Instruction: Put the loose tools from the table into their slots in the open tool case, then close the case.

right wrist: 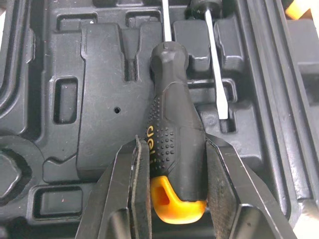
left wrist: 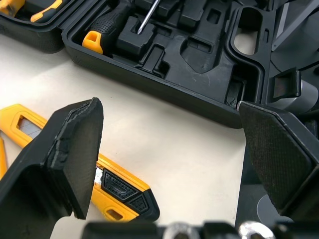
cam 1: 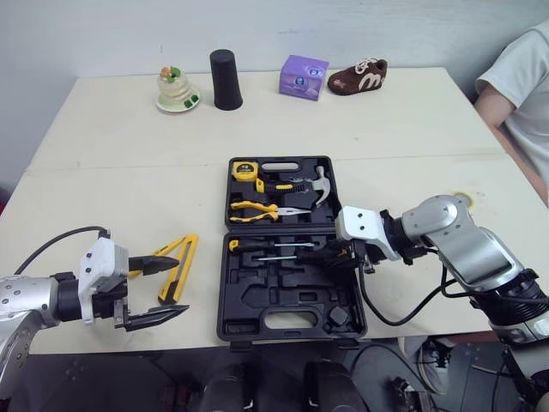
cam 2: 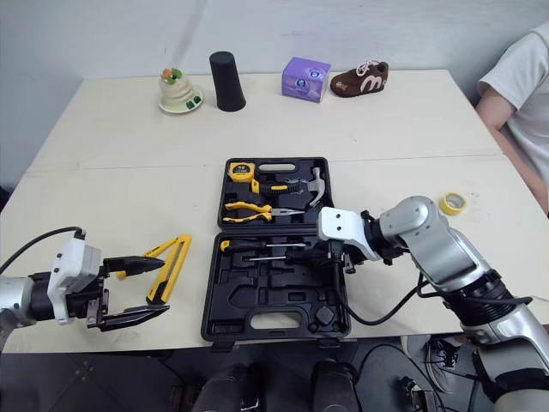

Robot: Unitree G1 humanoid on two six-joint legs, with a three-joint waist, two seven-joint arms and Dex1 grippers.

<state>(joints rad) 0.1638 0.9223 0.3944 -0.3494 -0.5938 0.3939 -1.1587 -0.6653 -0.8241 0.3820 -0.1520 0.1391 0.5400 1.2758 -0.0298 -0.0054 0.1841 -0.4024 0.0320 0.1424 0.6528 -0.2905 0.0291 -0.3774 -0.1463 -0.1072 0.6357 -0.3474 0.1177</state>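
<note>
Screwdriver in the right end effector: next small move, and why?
Probably press the screwdriver straight down into the tool case tray. The right end effector is shut on its handle, and its shaft lines up with a groove beside the other screwdriver; whether it is seated is unclear.

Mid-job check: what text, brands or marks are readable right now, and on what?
"del", on the handle of the screwdriver; the rest is hidden.
"m", a white mark on the side of the shoe.
Purple box: label too small to read.
Tape measure: label too blurred to read.
</note>
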